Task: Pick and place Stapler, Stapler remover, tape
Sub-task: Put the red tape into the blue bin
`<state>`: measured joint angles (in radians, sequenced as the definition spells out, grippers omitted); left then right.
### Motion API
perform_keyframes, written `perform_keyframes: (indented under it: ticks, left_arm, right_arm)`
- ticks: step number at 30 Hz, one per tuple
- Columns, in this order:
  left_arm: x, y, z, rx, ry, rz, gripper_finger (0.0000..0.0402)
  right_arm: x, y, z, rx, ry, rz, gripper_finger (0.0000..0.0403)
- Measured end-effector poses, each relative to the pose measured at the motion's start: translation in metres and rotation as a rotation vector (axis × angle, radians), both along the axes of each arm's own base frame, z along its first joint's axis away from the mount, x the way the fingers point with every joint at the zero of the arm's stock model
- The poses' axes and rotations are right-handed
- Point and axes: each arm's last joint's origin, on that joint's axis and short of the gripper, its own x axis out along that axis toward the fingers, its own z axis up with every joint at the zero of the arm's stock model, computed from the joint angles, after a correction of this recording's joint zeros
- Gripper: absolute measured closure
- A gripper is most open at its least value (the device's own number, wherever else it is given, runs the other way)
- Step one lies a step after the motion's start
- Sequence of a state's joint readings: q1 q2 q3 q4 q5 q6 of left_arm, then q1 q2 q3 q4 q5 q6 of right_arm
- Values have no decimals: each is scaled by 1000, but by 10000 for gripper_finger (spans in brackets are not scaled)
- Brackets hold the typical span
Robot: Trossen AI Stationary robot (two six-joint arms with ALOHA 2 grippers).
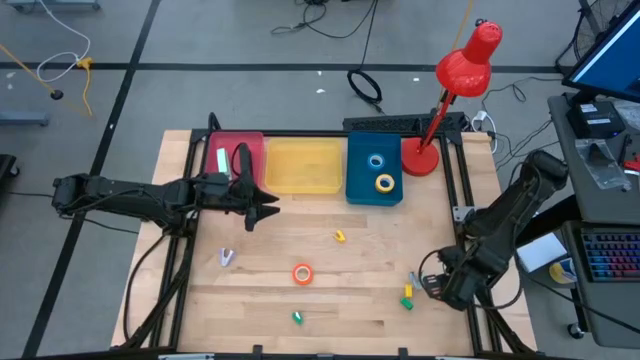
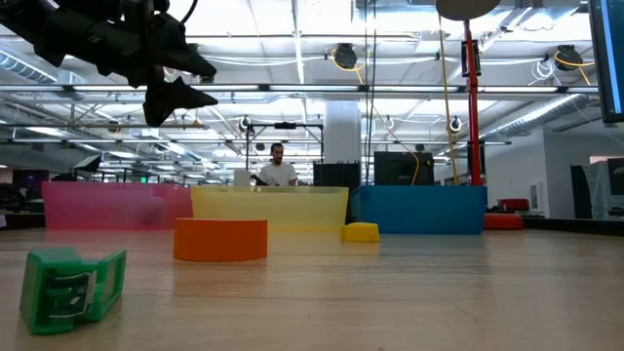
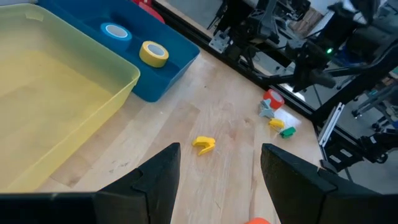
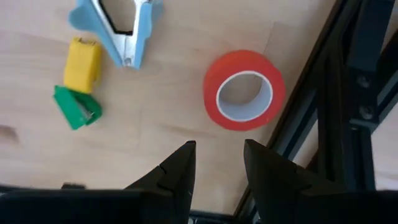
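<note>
My right gripper hangs open near the table's right edge, pointing steeply down. Just ahead of its fingertips a red tape roll lies flat on the wood, beside a blue staple remover, a small yellow stapler and a small green stapler. My left gripper waits open above the table, in front of the pink tray. An orange tape roll lies mid-table. Blue tape and yellow tape lie in the blue tray.
A yellow tray stands between the pink and blue ones. A yellow stapler, a pale staple remover and a green stapler lie loose. A red lamp stands at the far right. A dark frame rail runs beside the red tape.
</note>
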<state>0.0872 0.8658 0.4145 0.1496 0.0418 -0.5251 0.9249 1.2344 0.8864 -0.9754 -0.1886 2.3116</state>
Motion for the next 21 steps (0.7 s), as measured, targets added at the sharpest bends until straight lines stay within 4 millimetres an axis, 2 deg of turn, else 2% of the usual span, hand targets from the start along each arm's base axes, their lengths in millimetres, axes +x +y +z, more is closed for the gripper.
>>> perform_keyframes:
  ticks: [5, 16, 21]
  left_arm:
    - [1, 0, 2, 2, -23, 0, 179]
    - [1, 0, 3, 0, -38, 1, 179]
    - [1, 0, 4, -17, -39, 6, 179]
  right_arm:
    - [-1, -4, -21, -23, 18, -9, 275]
    - [-4, -17, -74, 46, -31, -42, 275]
    - [-8, -21, -89, 102, -57, -35, 275]
